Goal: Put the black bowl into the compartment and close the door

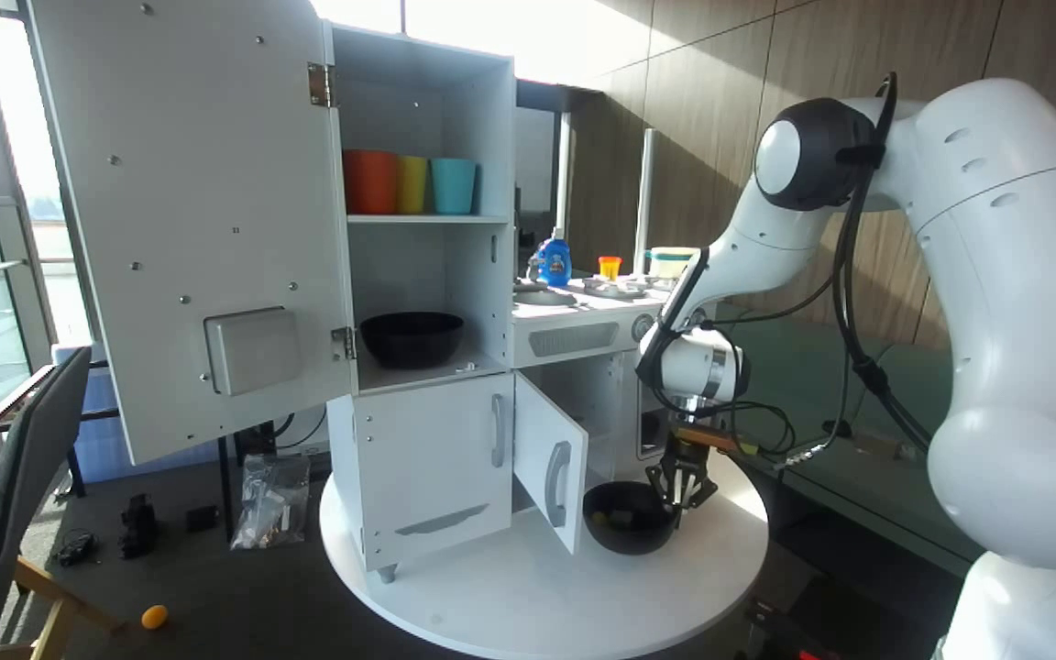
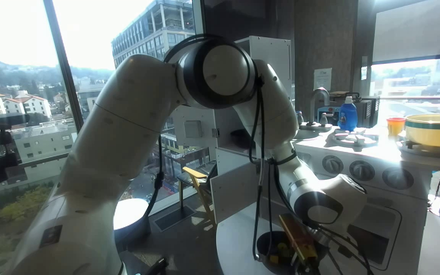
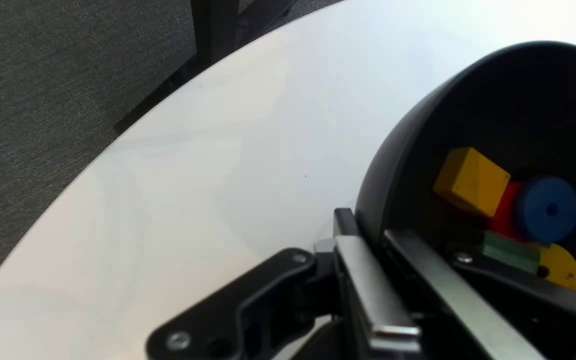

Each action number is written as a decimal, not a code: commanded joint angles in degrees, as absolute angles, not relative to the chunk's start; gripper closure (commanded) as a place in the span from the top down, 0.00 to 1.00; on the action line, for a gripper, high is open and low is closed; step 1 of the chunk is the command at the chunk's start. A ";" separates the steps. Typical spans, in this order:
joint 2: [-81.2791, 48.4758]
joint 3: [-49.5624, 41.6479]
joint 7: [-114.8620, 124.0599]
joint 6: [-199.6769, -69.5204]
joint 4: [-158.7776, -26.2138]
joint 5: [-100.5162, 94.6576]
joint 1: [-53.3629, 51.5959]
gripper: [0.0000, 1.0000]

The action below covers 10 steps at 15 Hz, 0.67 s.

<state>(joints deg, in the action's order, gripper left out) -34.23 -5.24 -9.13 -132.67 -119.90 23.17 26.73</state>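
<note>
A black bowl (image 1: 615, 536) stands on the round white table in front of the cabinet. It also shows in an exterior view (image 2: 264, 246), partly behind the gripper. In the wrist view the bowl (image 3: 513, 100) holds several coloured blocks. My gripper (image 3: 365, 227) is closed over its rim, one finger outside the wall and one inside; the gripper (image 1: 682, 506) points down at the bowl's edge. A small white door (image 1: 533, 440) with a grey handle stands open beside the bowl. Behind it is the lower compartment (image 1: 578, 390), its inside partly hidden by the door.
A tall white cabinet door (image 1: 189, 183) is swung wide open at the left. Another black bowl (image 1: 412, 339) and coloured cups (image 1: 409, 183) stand on its shelves. A blue bottle (image 1: 554, 261) and a yellow pot (image 2: 434, 130) are on the stove top. The table edge (image 3: 118, 142) curves close by.
</note>
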 commanded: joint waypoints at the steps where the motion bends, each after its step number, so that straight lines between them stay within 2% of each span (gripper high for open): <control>1: -27.49 -5.96 -9.25 -131.91 -123.05 24.56 25.87 0.01; 10: -17.24 -7.84 -6.27 -129.86 -126.22 23.64 22.15 0.01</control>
